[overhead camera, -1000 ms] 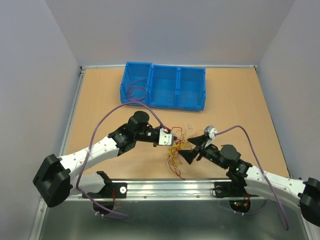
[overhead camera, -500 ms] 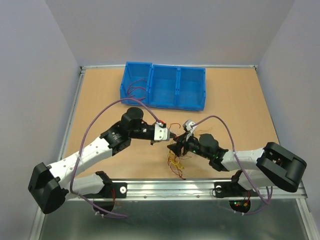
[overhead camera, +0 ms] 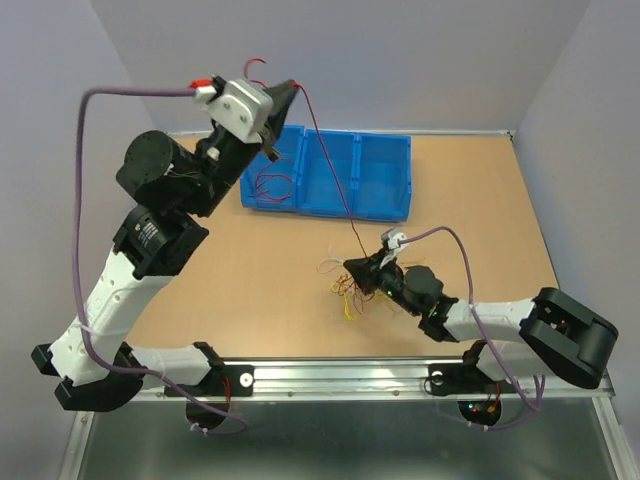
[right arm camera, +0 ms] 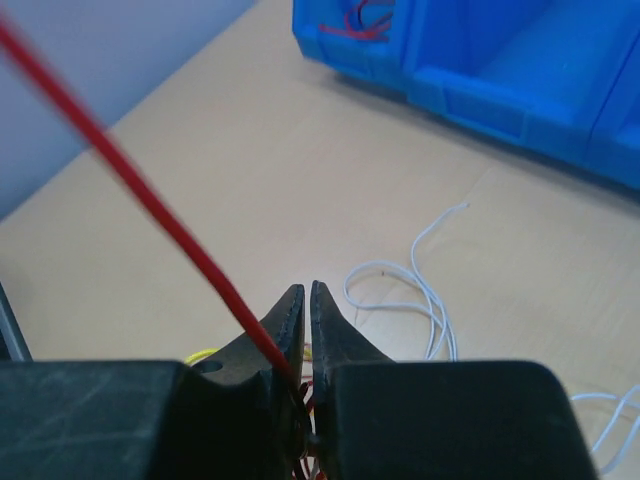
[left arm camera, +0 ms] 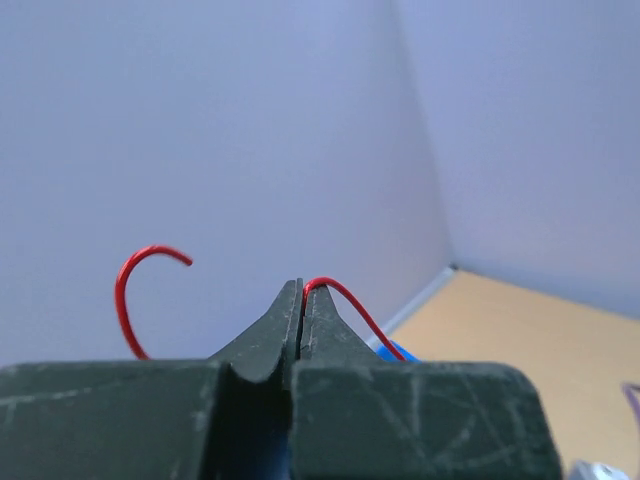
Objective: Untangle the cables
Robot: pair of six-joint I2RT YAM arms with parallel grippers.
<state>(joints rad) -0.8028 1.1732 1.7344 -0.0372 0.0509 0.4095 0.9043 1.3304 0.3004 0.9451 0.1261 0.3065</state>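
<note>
Red wire (right arm camera: 150, 200) taut between left tool (left arm camera: 302, 285) and right tool (right arm camera: 303, 290), both pinching it

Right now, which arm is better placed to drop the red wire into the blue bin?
Left. The left gripper is shut on the red wire, raised high by the blue bin, whose left compartment already holds red wires. The right gripper is low, pinching the tangle.

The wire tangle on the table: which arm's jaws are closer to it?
Right. The right jaws are down at the wire tangle, closed on the red wire. The left jaws are high up toward the blue bins, pinching that wire's far end.
</note>
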